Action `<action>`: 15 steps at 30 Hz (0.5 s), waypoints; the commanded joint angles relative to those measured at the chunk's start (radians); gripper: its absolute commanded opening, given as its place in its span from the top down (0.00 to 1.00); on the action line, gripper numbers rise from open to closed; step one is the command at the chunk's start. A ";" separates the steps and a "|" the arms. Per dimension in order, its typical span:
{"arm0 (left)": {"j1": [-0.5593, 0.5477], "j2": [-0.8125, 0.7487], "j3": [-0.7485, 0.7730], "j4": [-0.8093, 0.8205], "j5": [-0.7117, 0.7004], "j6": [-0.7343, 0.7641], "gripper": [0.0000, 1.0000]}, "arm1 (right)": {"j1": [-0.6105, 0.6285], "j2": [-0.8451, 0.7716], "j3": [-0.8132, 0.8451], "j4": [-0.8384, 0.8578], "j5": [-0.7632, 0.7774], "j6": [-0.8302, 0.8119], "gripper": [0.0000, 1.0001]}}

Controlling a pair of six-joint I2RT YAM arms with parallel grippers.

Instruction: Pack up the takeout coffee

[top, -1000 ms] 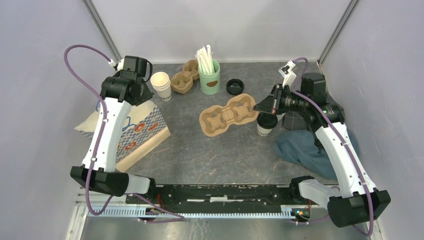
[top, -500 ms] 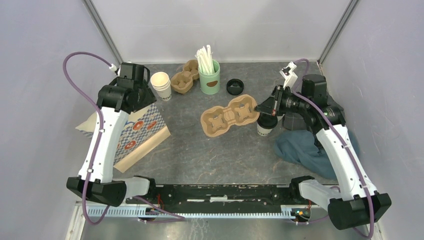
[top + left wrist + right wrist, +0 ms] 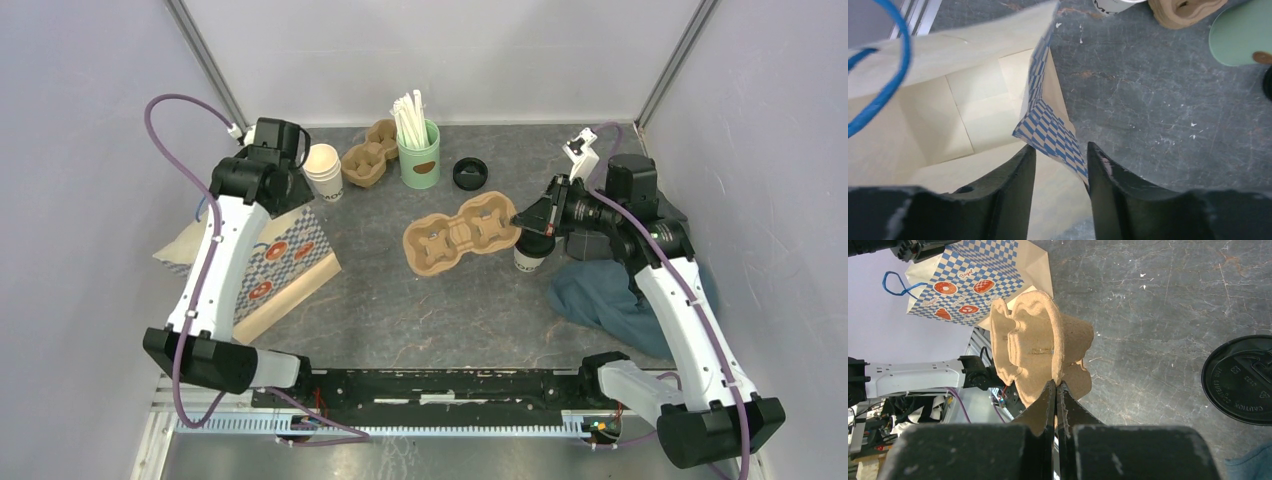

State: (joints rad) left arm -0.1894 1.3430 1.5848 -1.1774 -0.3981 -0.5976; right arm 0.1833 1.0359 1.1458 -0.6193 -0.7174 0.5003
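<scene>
Dial reference: overhead view, 12 o'clock at the far wall, centred on the item named.

**Task item.** The takeout coffee (image 3: 528, 257), a small white paper cup with dark print and a round black plastic lid, stands upright on the scuffed grey table (image 3: 420, 310). It sits at 4 o'clock of the brown moulded-pulp two-cup carrier (image 3: 460, 232), just beside that carrier's right-hand end. In the right wrist view its lid (image 3: 1243, 380) lies at the right edge.

**Right gripper** (image 3: 521, 222). The fingers are pinched tight on the carrier's right-hand rim (image 3: 1048, 340). The gripper hangs over the coffee and covers part of the lid from above. The carrier is clear of the table.

**Left gripper** (image 3: 1061, 150). The jaws stand apart over the open mouth of the blue-and-white checked paper bag (image 3: 285, 255). A checked corner of the bag wall (image 3: 1048, 130) rises between the fingers and is not clamped. The bag's blue handle loop (image 3: 898, 65) curves at the left of the left wrist view.

**Obstructions.** The carrier lies between the coffee and the bag. The bag stands at 9 o'clock of the carrier, well apart.

**Surroundings.**
- Loose round black lid (image 3: 469, 174): 12 o'clock of the carrier.
- Green cylindrical holder of white straws (image 3: 420, 160): 11 o'clock of the carrier.
- Smaller brown pulp tray (image 3: 368, 160): 9 o'clock of the holder, just beside it.
- Stack of lidless white cups (image 3: 322, 165): 9 o'clock of that tray, near the left wrist.
- Crumpled blue-grey cloth (image 3: 605, 295): 4 o'clock of the coffee, under the right arm.
</scene>
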 commanded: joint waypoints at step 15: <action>-0.116 -0.075 0.035 0.046 0.460 -0.141 0.98 | 0.002 -0.010 0.135 -0.154 0.133 -0.121 1.00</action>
State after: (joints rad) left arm -0.2111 1.3190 1.6093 -1.1793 -0.1238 -0.6456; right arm 0.1833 1.0359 1.1851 -0.7189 -0.6666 0.4469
